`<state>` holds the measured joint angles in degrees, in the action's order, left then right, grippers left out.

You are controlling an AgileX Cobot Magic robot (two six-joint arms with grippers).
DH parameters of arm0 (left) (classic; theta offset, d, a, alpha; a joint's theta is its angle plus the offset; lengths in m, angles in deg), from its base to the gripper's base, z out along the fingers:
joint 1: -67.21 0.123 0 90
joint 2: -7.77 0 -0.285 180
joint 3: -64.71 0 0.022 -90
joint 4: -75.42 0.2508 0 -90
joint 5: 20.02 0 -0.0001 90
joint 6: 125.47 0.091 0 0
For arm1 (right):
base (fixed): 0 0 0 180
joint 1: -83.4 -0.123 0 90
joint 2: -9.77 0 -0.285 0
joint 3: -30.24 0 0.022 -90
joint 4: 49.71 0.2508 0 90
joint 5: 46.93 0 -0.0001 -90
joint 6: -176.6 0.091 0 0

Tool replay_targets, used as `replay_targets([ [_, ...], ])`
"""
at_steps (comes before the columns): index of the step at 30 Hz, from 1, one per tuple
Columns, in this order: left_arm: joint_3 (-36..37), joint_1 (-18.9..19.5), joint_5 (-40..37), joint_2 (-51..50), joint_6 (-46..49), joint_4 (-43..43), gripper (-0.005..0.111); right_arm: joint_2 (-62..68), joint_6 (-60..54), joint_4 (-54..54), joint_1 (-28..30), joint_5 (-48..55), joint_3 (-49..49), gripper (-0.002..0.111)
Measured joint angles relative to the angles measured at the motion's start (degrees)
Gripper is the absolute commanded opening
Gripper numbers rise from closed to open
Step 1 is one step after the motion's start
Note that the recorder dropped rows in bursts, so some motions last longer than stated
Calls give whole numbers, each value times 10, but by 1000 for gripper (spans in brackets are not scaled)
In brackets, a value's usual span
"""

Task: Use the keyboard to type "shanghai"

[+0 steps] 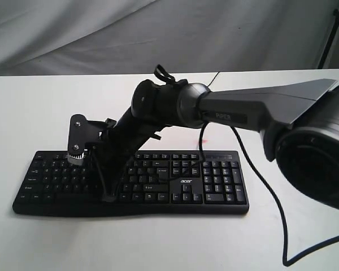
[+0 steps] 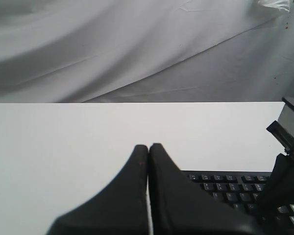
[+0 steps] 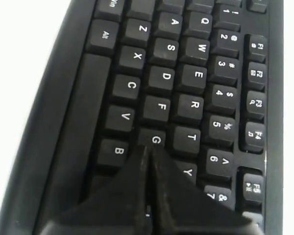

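The black keyboard [image 1: 212, 183] lies across the white table [image 1: 45, 107], with its acer logo right of centre. My right arm reaches from the right, over the keyboard, to its left half. The right gripper [image 1: 105, 192] points down onto the letter keys. In the right wrist view the keyboard [image 3: 166, 76] fills the frame. There the right gripper [image 3: 149, 149] is shut, its tips at the edge of the G key [image 3: 156, 139], with the H key hidden beneath the fingers. The left gripper [image 2: 148, 146] is shut on nothing above bare table, beside the keyboard's far corner [image 2: 225, 188].
A thin black cable [image 1: 260, 186] hangs from the right arm and loops toward the front right. A large black arm housing [image 1: 316, 158] fills the right side. Grey cloth [image 1: 101, 34] hangs behind the table. Part of the right arm [image 2: 289, 132] shows at the left wrist view's edge.
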<state>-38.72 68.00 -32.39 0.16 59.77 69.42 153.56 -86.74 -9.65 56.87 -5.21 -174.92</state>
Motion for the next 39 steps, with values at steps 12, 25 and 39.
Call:
replay_targets([
  [12, 0, 0, 0, 0, 0, 0, 1, -10, 0, 0, 0, 0, 0, 0],
  [25, 0, 0, 0, 0, 0, 0, 1, -10, 5, 6, 0, -3, 0, 0],
  [39, 0, 0, 0, 0, 0, 0, 1, -7, 101, 6, -50, -68, -38, 0],
])
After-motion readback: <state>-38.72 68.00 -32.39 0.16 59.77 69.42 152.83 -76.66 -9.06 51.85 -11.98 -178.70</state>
